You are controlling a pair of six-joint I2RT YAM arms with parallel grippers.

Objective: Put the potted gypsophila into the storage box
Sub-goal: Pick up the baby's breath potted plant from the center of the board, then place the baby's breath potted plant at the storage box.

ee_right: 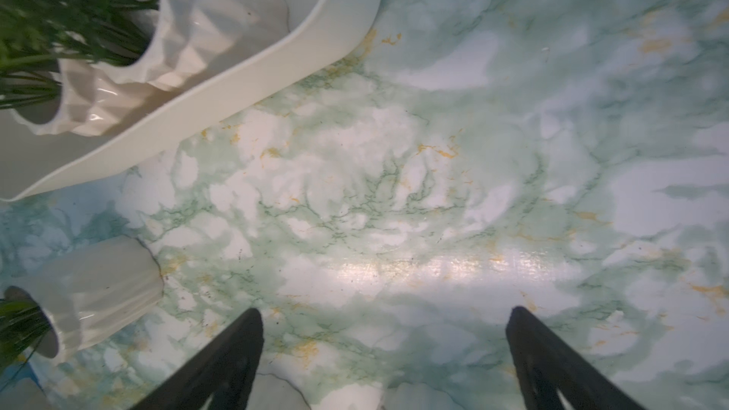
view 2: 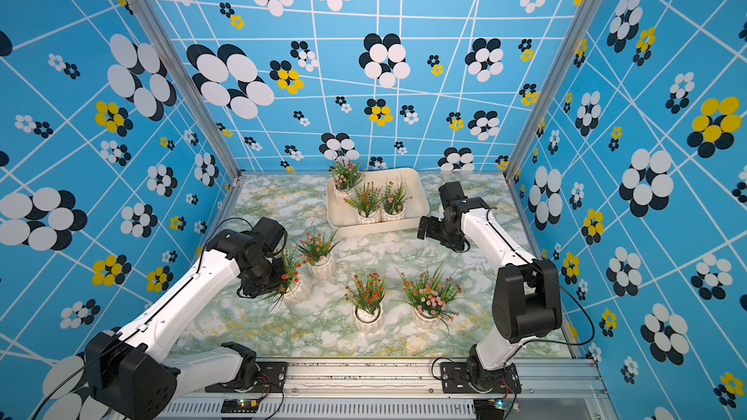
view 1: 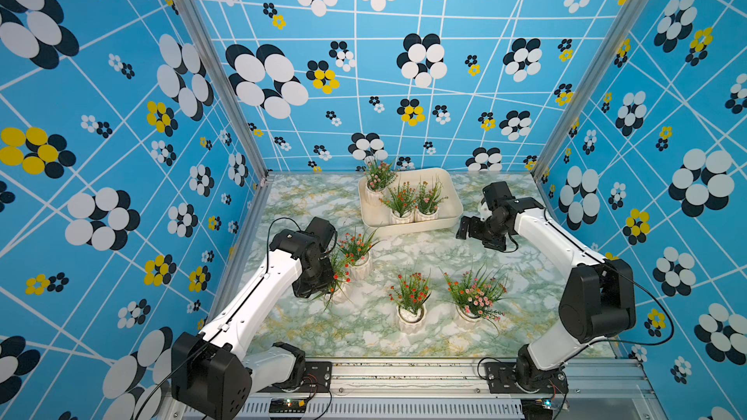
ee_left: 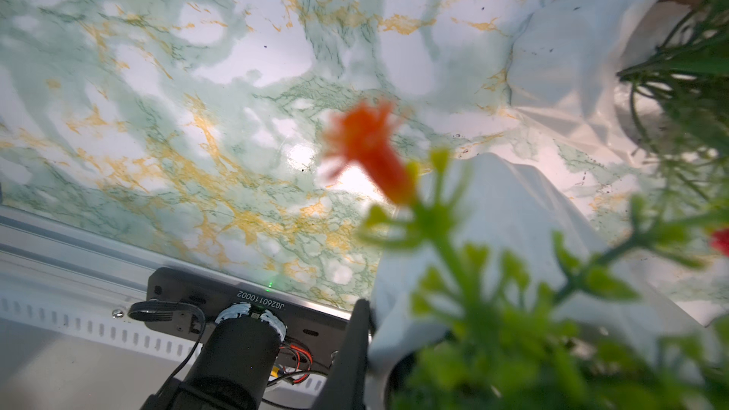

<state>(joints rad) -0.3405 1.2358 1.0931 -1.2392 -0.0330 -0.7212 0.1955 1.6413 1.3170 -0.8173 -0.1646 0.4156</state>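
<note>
Left jaws: clamped on potted gypsophila (ee_left: pixel 513 222) | right jaws: wide apart, empty, beside storage box (view 1: pixel 436 179)

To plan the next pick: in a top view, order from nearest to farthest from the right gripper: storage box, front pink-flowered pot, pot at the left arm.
1. storage box, at the back, beside the right gripper
2. front pink-flowered pot, right side
3. pot at the left arm, left side

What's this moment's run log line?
left gripper: shut on white ribbed red-flowered pot; right gripper: open, empty; cream-white rectangular plastic storage box: three pots
</note>
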